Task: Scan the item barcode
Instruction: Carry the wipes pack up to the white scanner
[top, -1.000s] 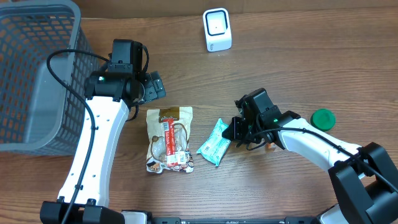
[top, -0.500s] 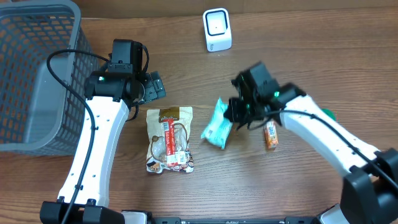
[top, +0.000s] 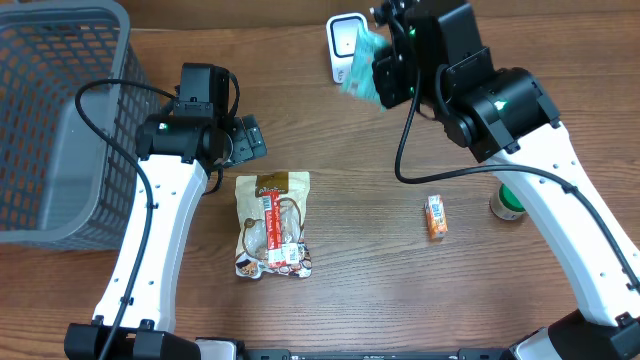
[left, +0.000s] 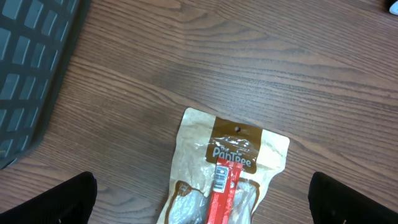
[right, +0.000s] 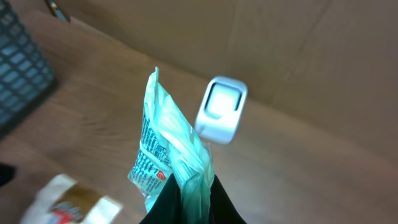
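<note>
My right gripper (right: 194, 186) is shut on a crumpled teal packet (right: 165, 155), pinching its lower end so it stands upright. In the overhead view the packet (top: 360, 60) hangs in the air just right of the white scanner (top: 348, 47), partly over it. The right wrist view has the scanner (right: 221, 109) behind the packet, slightly to its right. No barcode is readable on the packet. My left gripper (left: 202, 202) is open, its fingers wide apart above a brown snack bag (left: 230, 162) lying flat on the table.
A grey mesh basket (top: 50, 120) fills the back left corner. The brown snack bag (top: 272, 222) lies mid-table. A small orange packet (top: 435, 216) lies to the right, and a green lid (top: 507, 203) shows partly under my right arm.
My right arm has lifted the teal packet off the table and carried it back and up to the scanner. The orange packet is uncovered. The left arm has not moved.
</note>
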